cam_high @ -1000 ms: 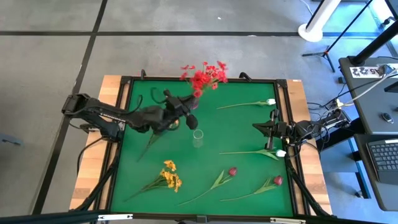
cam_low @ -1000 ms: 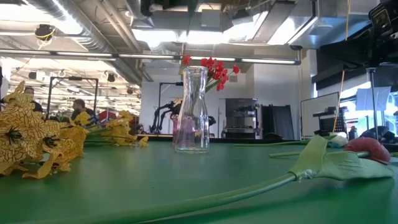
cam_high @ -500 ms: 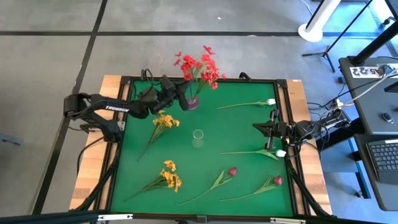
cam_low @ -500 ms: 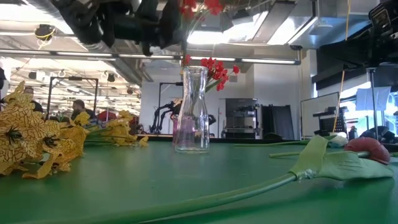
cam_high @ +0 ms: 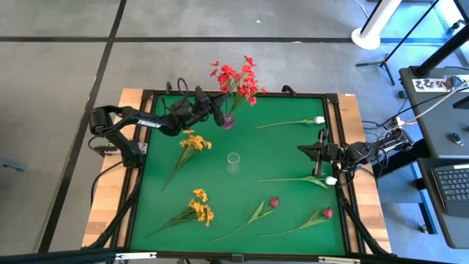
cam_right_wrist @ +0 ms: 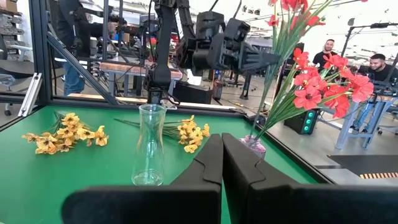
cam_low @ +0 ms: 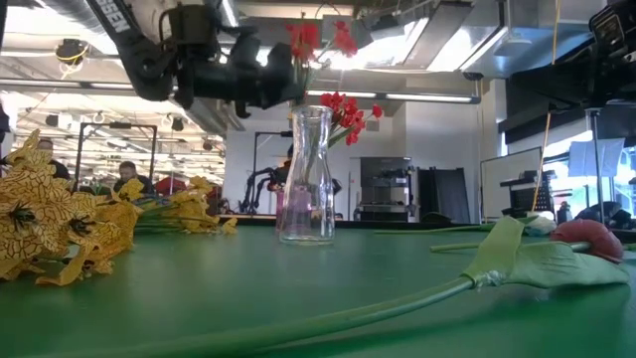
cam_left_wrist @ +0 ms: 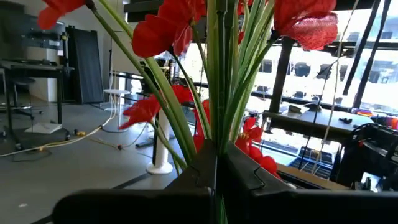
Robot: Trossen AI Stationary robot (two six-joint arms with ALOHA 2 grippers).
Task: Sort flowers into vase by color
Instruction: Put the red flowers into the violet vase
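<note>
High view shows you the left gripper (cam_high: 217, 115), jaws clamped on the bunch of small red blooms (cam_high: 236, 79) near the bench's (cam_high: 286, 158) far edge, while your right gripper (cam_high: 302, 150), jaws closed and empty, waits at the right edge.

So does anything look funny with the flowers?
Nothing is broken or spilled. The clear vase stands empty mid-mat, while a red bunch sits in a small pink vase at the back edge, its stems pinched by the left gripper.
</note>
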